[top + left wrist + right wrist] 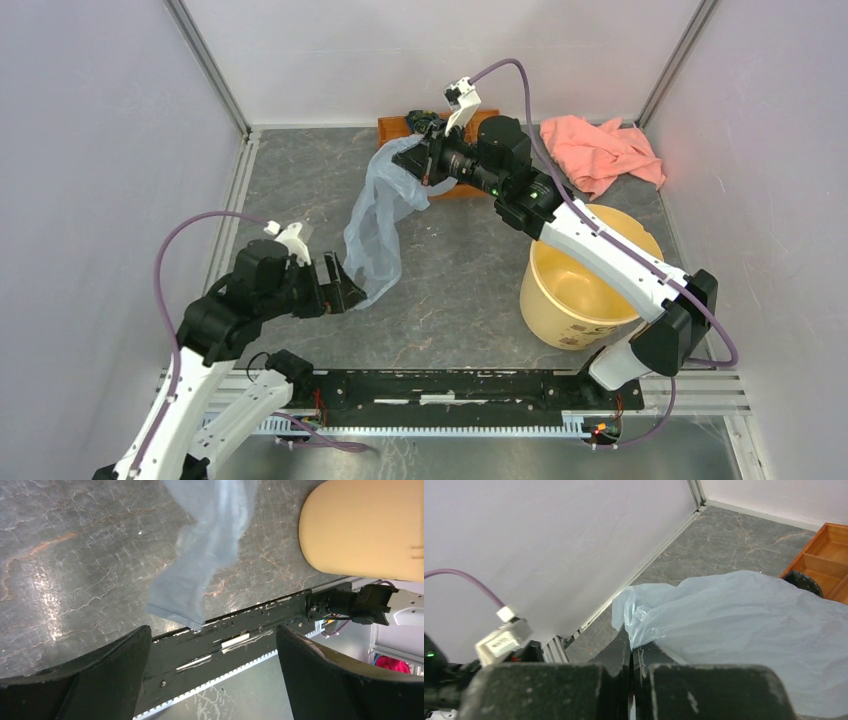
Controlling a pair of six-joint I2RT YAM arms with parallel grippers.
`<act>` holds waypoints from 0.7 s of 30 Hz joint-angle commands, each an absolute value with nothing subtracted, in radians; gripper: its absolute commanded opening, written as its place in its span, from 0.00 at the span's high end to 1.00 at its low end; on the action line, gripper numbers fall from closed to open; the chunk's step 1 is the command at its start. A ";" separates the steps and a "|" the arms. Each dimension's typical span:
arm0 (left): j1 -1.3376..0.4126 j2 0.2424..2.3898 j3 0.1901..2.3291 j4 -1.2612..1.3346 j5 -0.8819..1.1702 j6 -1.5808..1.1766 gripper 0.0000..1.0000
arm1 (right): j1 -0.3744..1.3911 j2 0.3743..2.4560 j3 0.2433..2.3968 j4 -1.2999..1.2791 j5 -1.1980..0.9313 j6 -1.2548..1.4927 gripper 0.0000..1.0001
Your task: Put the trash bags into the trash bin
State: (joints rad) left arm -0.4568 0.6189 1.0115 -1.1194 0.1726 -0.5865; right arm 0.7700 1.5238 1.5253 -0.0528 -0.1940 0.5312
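The pale blue trash bag point(375, 225) hangs in the air, pinched at its upper edge by my right gripper point(420, 168), which is shut on it near the back of the table. In the right wrist view the fingers point(624, 652) meet on a fold of the bag point(744, 625). The bag's lower end dangles just beyond my left gripper point(345, 285), which is open and holds nothing. The left wrist view shows the bag point(205, 565) hanging free ahead of the gripper point(212, 630), not between the spread fingers. The pale yellow trash bin point(590, 280) stands upright at the right, and its side point(370, 525) shows.
An orange-brown wooden tray point(395, 127) sits at the back behind the right gripper, with its compartments point(824, 555) showing. A salmon-pink cloth point(600, 150) lies at the back right. The black base rail point(460, 385) runs along the near edge. White walls close the sides.
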 commanded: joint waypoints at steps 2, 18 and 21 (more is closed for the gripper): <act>-0.454 0.680 0.950 -0.997 0.122 -0.669 0.01 | 0.765 1.503 1.528 0.022 -0.241 0.553 1.00; -0.454 0.680 0.864 -0.829 0.136 -0.712 0.77 | 0.762 1.472 1.514 0.009 -0.235 0.524 1.00; -0.454 0.639 1.006 -0.919 0.020 -0.667 0.91 | 0.761 1.462 1.499 -0.046 -0.231 0.461 0.95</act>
State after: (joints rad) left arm -0.4557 0.6960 0.8303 -0.8650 0.1406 -0.7162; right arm 0.7681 1.5139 1.5047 -0.0120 -0.2409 0.5396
